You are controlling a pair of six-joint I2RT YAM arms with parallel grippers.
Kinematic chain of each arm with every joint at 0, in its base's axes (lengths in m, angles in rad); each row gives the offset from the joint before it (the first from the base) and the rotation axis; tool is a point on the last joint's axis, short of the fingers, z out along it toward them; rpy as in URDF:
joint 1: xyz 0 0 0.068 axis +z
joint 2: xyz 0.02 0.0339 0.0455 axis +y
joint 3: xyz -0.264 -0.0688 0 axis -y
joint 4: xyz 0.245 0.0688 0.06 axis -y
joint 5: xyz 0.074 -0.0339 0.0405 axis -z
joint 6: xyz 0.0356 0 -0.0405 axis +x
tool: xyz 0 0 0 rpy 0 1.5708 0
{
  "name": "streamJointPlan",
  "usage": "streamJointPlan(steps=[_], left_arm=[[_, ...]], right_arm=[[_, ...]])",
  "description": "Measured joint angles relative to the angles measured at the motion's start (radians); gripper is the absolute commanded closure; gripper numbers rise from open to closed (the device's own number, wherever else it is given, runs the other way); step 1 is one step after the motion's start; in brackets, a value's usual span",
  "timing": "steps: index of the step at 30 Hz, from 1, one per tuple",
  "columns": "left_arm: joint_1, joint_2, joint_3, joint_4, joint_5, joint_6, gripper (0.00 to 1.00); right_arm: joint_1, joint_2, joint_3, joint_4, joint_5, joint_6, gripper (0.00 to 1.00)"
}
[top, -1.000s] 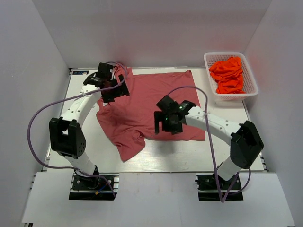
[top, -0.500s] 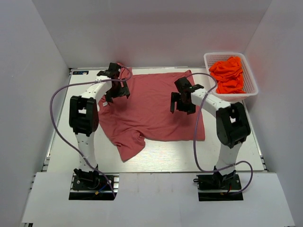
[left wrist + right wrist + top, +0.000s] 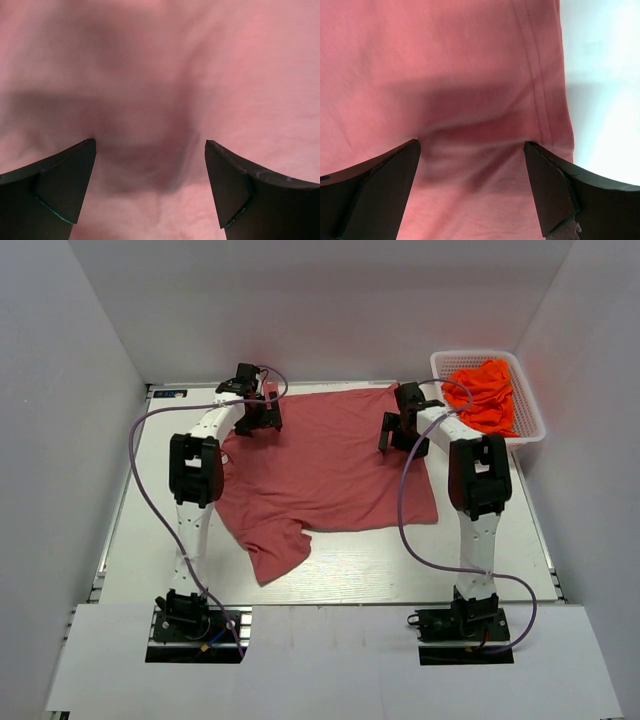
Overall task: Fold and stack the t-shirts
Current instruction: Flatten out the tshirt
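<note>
On the table [image 3: 350,570], one rose-red t-shirt [image 3: 330,470] lies spread out. The left gripper [image 3: 150,146] and the right gripper [image 3: 471,145] hang over its far corners, both released and grasping nothing. One basket [image 3: 492,444] holds bunched orange t-shirts [image 3: 485,395], too tangled to count.

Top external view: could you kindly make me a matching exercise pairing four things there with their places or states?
1. rose-red t-shirt
2. orange t-shirts
3. left gripper
4. basket

A. stands at the far right corner of the table
B. lies spread across the table
C. open above the rose-red t-shirt
D. heaped inside the basket

Pairs: 1-B, 2-D, 3-C, 4-A.
</note>
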Motion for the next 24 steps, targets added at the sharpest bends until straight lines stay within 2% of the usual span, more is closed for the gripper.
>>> streamJointPlan(steps=[3,8,13,18,21,24], left_arm=[[0.002,0.038,0.047,0.030,0.044,0.051,0.00],[0.002,0.150,0.243,0.038,0.097,0.117,0.00],[0.004,0.087,0.192,0.080,0.129,0.137,0.00],[0.003,-0.154,0.076,0.074,0.135,0.089,0.00],[-0.003,-0.426,-0.143,0.085,0.152,0.035,0.00],[-0.020,-0.719,-0.444,0.090,0.188,-0.032,0.00]], right_arm=[[-0.016,0.070,0.111,-0.005,-0.021,-0.008,0.10],[-0.040,0.144,0.242,-0.008,-0.069,-0.031,0.10],[-0.043,0.103,0.243,-0.018,-0.095,-0.060,0.10],[-0.037,-0.113,0.140,-0.003,-0.094,-0.068,0.10],[-0.037,-0.315,0.003,0.028,-0.064,-0.037,0.10],[-0.040,-0.500,-0.150,0.039,-0.014,0.016,0.10]])
